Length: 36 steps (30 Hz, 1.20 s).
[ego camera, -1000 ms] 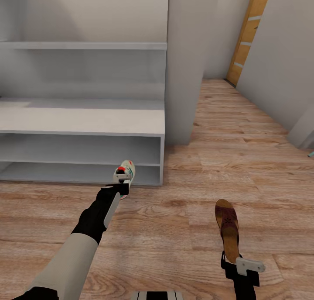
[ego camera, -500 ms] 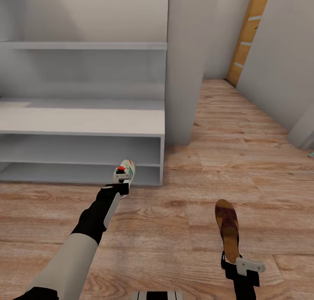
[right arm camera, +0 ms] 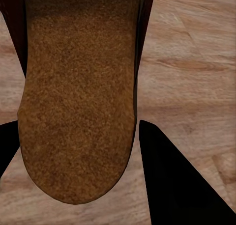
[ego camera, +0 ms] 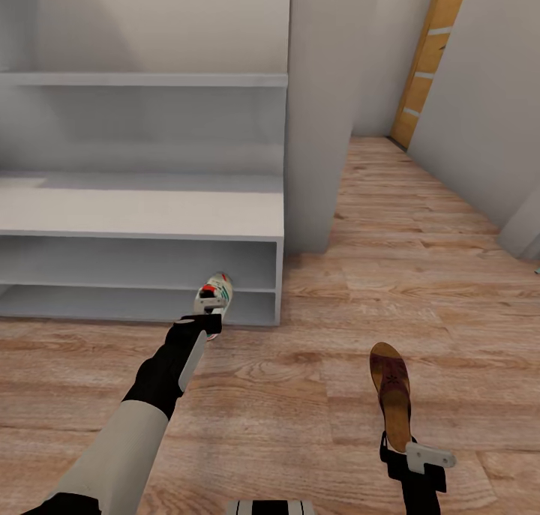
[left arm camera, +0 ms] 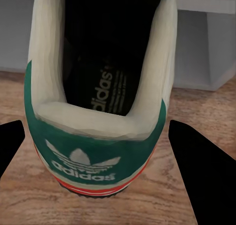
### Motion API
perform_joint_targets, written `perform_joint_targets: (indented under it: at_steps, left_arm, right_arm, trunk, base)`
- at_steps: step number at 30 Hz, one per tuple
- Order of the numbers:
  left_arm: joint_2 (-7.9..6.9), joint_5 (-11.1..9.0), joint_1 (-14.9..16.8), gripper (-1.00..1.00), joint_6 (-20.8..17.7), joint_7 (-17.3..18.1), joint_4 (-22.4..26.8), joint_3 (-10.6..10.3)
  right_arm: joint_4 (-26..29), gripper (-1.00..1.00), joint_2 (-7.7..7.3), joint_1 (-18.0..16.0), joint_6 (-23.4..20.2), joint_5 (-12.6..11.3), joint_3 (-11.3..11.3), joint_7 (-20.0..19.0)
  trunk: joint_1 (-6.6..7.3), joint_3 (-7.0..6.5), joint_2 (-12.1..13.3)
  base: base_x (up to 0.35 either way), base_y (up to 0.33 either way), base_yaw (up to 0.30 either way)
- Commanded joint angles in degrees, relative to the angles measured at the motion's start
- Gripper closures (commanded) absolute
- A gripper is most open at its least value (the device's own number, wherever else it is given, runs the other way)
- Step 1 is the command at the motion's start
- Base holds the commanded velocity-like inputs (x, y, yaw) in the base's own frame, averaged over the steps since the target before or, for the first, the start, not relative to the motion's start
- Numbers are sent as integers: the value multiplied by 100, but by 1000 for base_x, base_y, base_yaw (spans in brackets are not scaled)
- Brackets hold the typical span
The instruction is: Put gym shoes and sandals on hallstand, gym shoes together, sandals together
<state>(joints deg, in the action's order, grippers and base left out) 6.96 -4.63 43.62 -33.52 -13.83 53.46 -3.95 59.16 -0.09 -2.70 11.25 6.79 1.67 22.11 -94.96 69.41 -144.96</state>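
You've moved a bit closer to the rack since a second ago, carrying both shoes along. Your left gripper (ego camera: 206,321) has its jaws clamped on the heel of a cream-white sneaker with green stripes (ego camera: 214,294), held up just in front of the pale-grey shoe rack (ego camera: 142,215)'s lower shelf. Your right gripper (ego camera: 397,447) grips a maroon-brown cork-footbed sandal (ego camera: 391,395) over the wood plank floor (ego camera: 315,395). Rack looks bare, so nothing's placed yet.

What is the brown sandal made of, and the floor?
Sandal: the footbed looks like cork or rough suede, since it is tan, grainy and matte. Its dark edge could be leather or plastic; I can't tell. Floor: looks like wooden planks, with grain lines, knots and seams, slightly glossy.
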Motion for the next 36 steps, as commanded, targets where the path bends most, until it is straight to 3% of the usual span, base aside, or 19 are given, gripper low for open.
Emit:
perform_joint_targets:
  at_steps: [1,22,36]
  left_arm:
    - [-1,-38,-3,100,0,-6,-19,-2]
    - [1,-38,-3,100,-6,-6,-12,-5]
    - [5,-38,-3,100,-15,-5,-3,0]
  right_arm:
    - [0,100,0,1,9,-20,0,-5]
    - [5,100,0,1,9,-20,0,-5]
    - [8,100,0,-1,9,-22,2,-5]
  trunk:
    - [-2,0,1]
    - [-2,0,1]
    - [-2,0,1]
  base:
    - [16,0,0]
    - [5,0,0]
    - [139,0,0]
